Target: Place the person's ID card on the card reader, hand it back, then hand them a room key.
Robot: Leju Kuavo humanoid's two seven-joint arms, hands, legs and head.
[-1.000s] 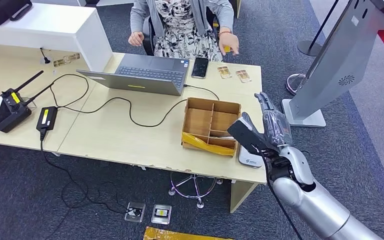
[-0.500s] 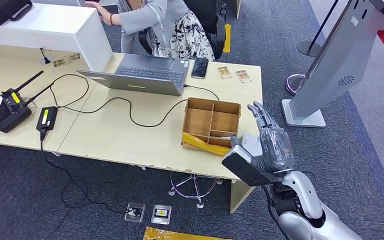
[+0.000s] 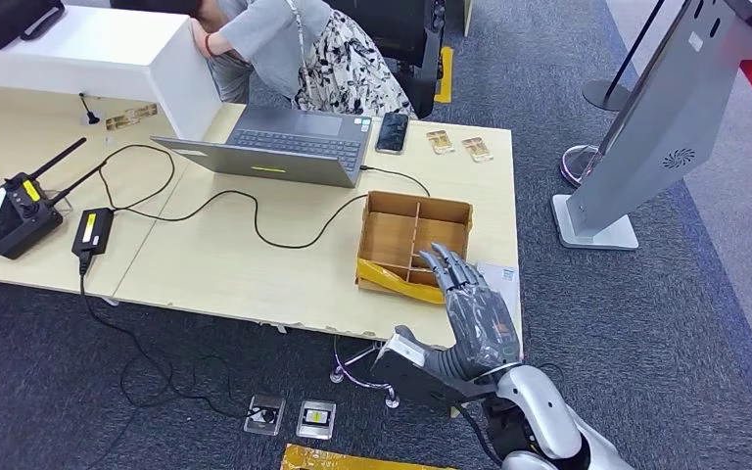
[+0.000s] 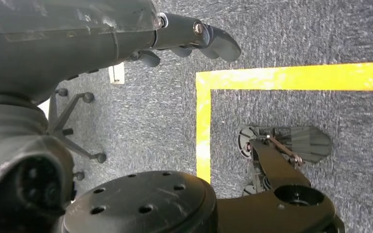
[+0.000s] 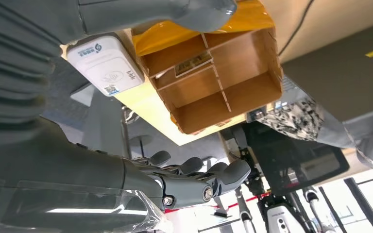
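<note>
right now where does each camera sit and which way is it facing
Head view: high on the body, looking forward and down at the desk; the right hand moves, fingers spread, near the wooden tray.
Left wrist view: behind the hanging left hand, facing carpet and yellow floor tape.
Right wrist view: behind the right hand, facing the tray and white card reader.
Shared: head and right wrist views both show the tray, reader and right hand.

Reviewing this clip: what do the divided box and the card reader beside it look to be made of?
The divided box looks like thin brown wood or stiff board: matte, slotted partitions, glossy yellow tape across one end. The card reader looks like smooth white moulded plastic with rounded corners and printed grey markings. Neither can be confirmed by look alone.
</note>
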